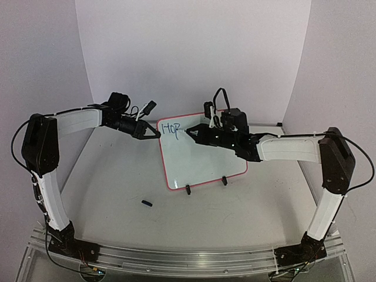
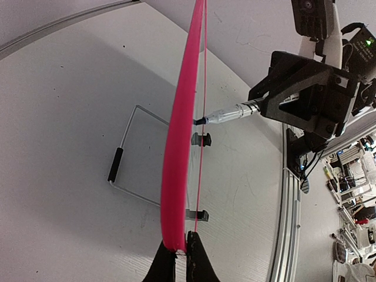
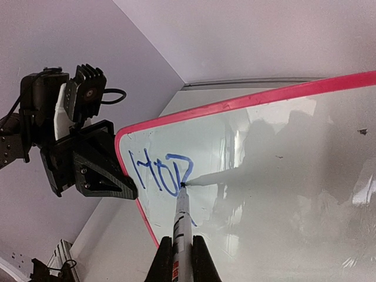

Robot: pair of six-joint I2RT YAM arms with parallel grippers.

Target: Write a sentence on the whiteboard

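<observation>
Small black cap lies nr front of table; whiteboard stands mid-table on clip feet. L gripper pinches its top-left frame, R gripper clamps marker, tip on the sentence, "Hop" so far. Step: writing word 1; next prob. the "e", needing light pressure w/ board braced.

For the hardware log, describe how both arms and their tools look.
The left arm and right arm have white link shells, black joints and thin black cables looping outside. The left tool and right tool are black, angular and wedge-shaped.

Red-framed whiteboard, tilted upright; partial blue sentence, seemingly "Hop", top-left.
</observation>
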